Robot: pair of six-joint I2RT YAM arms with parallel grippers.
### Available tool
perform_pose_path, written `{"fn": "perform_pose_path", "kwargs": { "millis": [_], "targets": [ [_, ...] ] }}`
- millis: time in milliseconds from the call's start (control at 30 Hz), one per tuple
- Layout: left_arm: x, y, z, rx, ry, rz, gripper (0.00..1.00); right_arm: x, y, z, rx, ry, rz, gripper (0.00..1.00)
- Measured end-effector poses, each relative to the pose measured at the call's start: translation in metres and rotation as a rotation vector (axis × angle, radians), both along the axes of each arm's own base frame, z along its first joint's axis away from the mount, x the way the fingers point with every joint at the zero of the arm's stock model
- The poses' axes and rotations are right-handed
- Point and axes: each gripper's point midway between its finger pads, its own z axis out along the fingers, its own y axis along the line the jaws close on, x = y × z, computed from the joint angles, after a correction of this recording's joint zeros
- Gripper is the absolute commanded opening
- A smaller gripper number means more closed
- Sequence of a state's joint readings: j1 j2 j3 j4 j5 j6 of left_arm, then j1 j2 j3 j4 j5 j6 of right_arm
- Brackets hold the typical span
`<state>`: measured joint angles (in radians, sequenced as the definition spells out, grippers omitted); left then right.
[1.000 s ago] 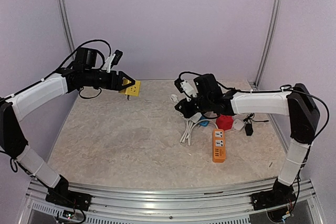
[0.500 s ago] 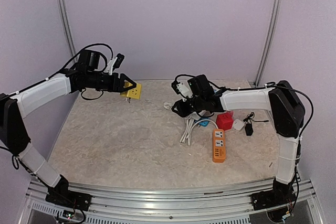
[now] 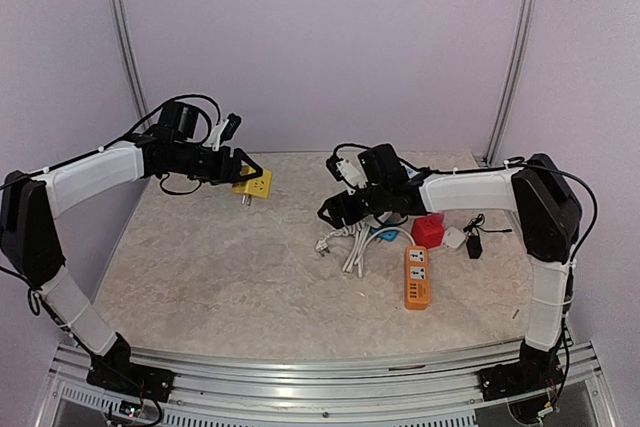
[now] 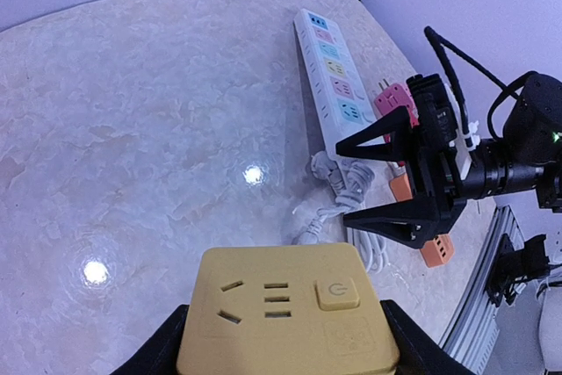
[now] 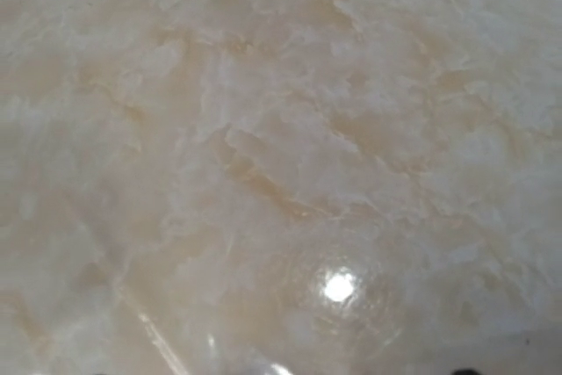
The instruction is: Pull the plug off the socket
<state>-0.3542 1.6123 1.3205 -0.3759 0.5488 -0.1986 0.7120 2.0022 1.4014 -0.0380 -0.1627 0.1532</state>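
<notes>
We see a glossy, marble-patterned table (image 4: 132, 129); lower centre, a smooth matt yellow plastic socket (image 4: 285, 313); upper right, a white plastic power strip (image 4: 332, 85).

the socket block (image 3: 254, 187) is above the back left part of the table (image 3: 220, 287), held between the fingers of the left gripper (image 3: 244, 180). the plug (image 3: 323, 245) lies on the table near the middle, well apart from the block, just in front of the right gripper (image 3: 333, 211). right of the plug lies a long power strip (image 4: 329, 76), and further right a short power strip (image 3: 417, 277). behind the short one sit a cube socket (image 3: 428, 232), a small adapter (image 3: 453, 238) and a charger (image 3: 474, 245).
</notes>
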Motion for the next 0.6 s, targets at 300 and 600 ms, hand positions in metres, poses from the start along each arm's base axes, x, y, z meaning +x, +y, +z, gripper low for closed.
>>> {"fn": "perform_pose_path", "kwargs": {
  "millis": [300, 600],
  "targets": [
    [-0.002, 0.012, -0.033, 0.057, 0.105, 0.103, 0.10, -0.013, -0.041, 0.076, 0.073, -0.113, -0.098, 1.00],
    [-0.015, 0.010, -0.097, 0.224, 0.247, 0.158, 0.15, -0.002, -0.118, 0.099, 0.077, -0.173, -0.319, 1.00]
  ]
}}
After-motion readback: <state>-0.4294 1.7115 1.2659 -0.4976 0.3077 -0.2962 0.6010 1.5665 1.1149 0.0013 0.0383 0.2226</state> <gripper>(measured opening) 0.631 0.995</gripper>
